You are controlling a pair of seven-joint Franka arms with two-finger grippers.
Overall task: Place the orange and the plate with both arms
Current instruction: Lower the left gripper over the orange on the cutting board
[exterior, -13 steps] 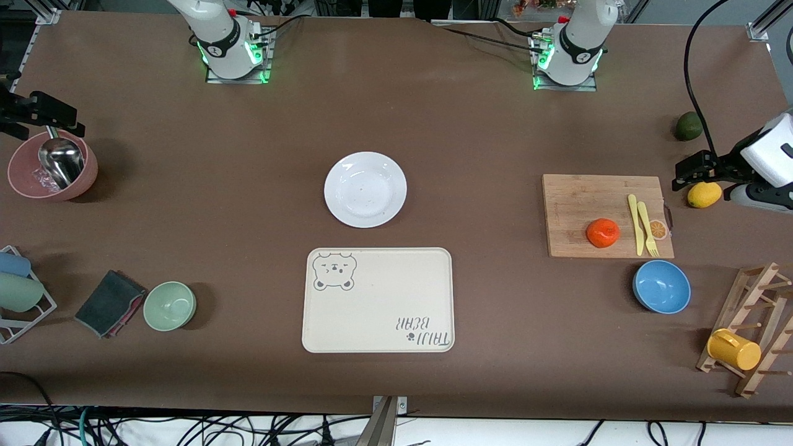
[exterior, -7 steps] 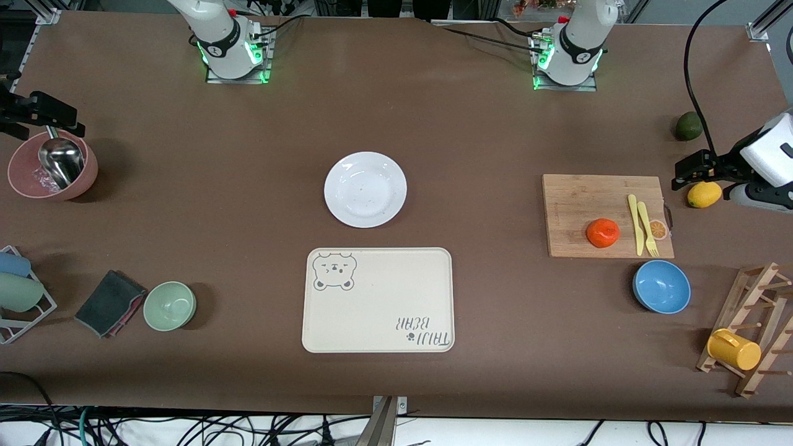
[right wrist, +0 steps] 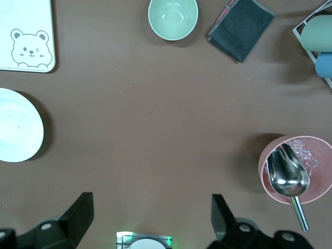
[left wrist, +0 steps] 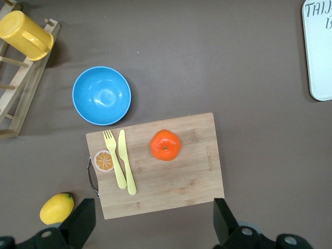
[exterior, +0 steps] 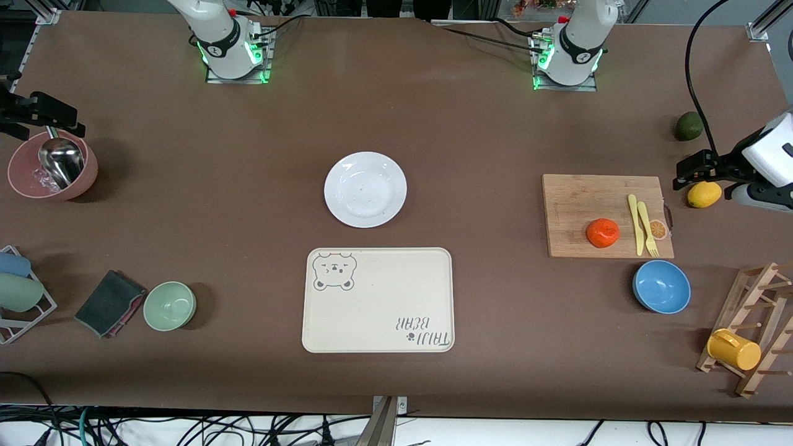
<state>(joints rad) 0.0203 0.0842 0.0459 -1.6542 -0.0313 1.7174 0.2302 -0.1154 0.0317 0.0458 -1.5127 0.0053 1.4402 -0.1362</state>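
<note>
1. Table: brown surface carrying every item below.
2. Tray: beige, rectangular, bear drawing; lies nearer the front camera than the plate, just beside it.
3. Cutting board: wooden, toward the left arm's end of the table; bears the orange, a yellow knife, a yellow fork and an orange-slice picture.
4. Plate: white, round, at mid-table, nothing on it.
5. Left gripper: raised over the table at the left arm's end, above the board's edge by the lemon; jaws spread wide, holding nothing.
6. Right gripper: raised over the table at the right arm's end, close to the pink bowl with a metal scoop; jaws spread wide, holding nothing.
7. Blue bowl: just beside the board, nearer the front camera.
8. Orange: red-orange, on the board beside the knife, apart from both grippers.
</note>
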